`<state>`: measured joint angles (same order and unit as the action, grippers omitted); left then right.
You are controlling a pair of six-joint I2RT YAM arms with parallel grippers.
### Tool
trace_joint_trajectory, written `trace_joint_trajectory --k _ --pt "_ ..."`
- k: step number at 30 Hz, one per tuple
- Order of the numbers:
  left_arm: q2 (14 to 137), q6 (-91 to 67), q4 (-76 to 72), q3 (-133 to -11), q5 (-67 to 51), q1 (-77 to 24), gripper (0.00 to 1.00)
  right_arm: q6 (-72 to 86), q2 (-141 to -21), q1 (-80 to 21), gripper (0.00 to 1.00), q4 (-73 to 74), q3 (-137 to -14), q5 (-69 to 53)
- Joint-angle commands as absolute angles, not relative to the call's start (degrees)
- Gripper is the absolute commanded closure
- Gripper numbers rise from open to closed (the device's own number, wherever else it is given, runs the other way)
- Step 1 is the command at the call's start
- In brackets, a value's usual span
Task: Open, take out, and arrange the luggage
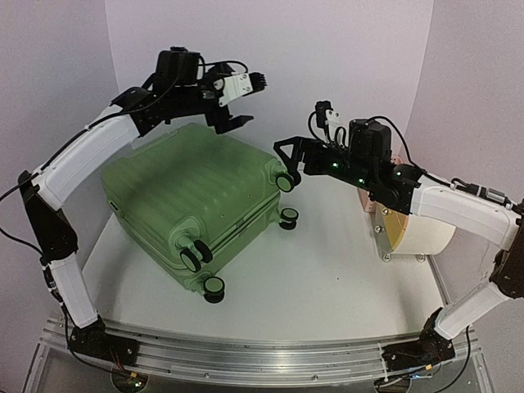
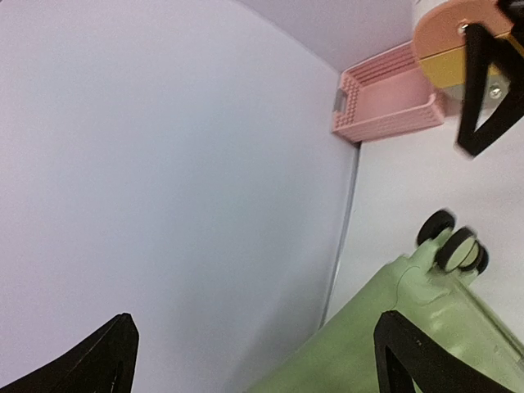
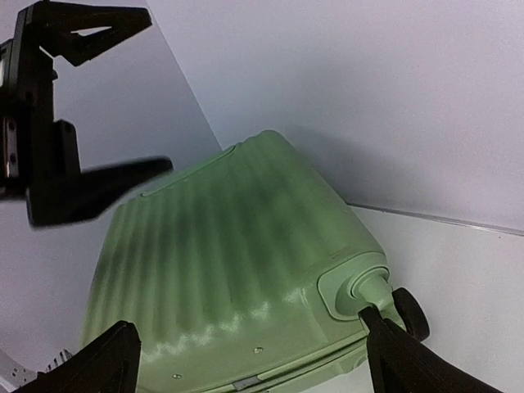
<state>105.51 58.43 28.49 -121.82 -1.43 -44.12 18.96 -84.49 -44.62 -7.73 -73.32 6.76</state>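
The luggage [image 1: 192, 201] is a large light-green ribbed suitcase lying shut on the white table, wheels toward the front right. My left gripper [image 1: 246, 102] is open and empty, in the air above the case's far top edge. In the left wrist view the gripper [image 2: 254, 364] frames the back wall and a corner of the case [image 2: 426, 327]. My right gripper [image 1: 286, 160] is open and empty, just above the case's upper rear wheel [image 1: 285, 182]. In the right wrist view the gripper [image 3: 254, 364] spans the ribbed shell [image 3: 229, 262], its right finger beside the wheel [image 3: 409, 311].
A cream drum [image 1: 417, 229] lies on its side at the right under my right arm. A pink slotted basket [image 2: 385, 98] sits against the back wall beside it. Walls close the back and sides. Bare table [image 1: 327, 278] lies in front of the case.
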Motion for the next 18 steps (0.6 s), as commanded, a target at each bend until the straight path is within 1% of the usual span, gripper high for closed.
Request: trace_joint_trajectory --k 1,2,3,4,8,11,13,14,16,17,18 --pt "97.8 56.2 29.7 -113.3 2.4 -39.1 0.00 16.6 -84.8 -43.8 0.02 -6.3 -76.4 0.8" --pt "95.6 56.7 28.5 -108.7 4.0 -38.6 0.00 16.1 -85.6 -44.0 0.02 -6.3 -77.4 -2.7" --pt "94.1 55.9 28.0 -106.6 5.0 -37.6 0.00 15.4 -86.3 -44.6 0.02 -6.2 -78.2 -4.1" --pt "93.1 54.9 29.0 -106.1 5.3 -36.7 0.00 14.4 -86.6 -45.3 0.03 -6.1 -78.9 -4.6" --pt "92.4 45.6 37.3 -109.4 4.8 -26.0 0.01 13.8 -90.0 -50.8 0.04 -2.7 -81.8 -2.4" --pt "91.0 37.8 43.6 -109.7 2.7 -14.8 0.02 14.9 -94.7 -59.2 0.06 4.4 -85.5 7.9" --pt "90.0 35.5 45.4 -108.1 1.7 -11.1 0.03 14.8 -96.8 -62.7 0.06 7.6 -88.0 11.3" --pt "88.3 32.9 45.5 -104.9 0.3 -6.7 0.04 14.3 -99.8 -66.9 0.06 12.5 -91.4 16.0" --pt "87.0 31.1 45.0 -101.4 -1.3 -3.8 0.04 14.2 -102.1 -70.2 0.05 17.0 -95.0 18.8" --pt "85.3 29.0 44.0 -97.9 -2.9 -0.9 0.04 14.7 -105.3 -73.1 0.02 20.2 -97.8 19.8" --pt "84.6 28.3 43.6 -97.0 -3.5 -0.3 0.04 14.9 -106.8 -73.8 0.02 21.6 -98.8 20.2"
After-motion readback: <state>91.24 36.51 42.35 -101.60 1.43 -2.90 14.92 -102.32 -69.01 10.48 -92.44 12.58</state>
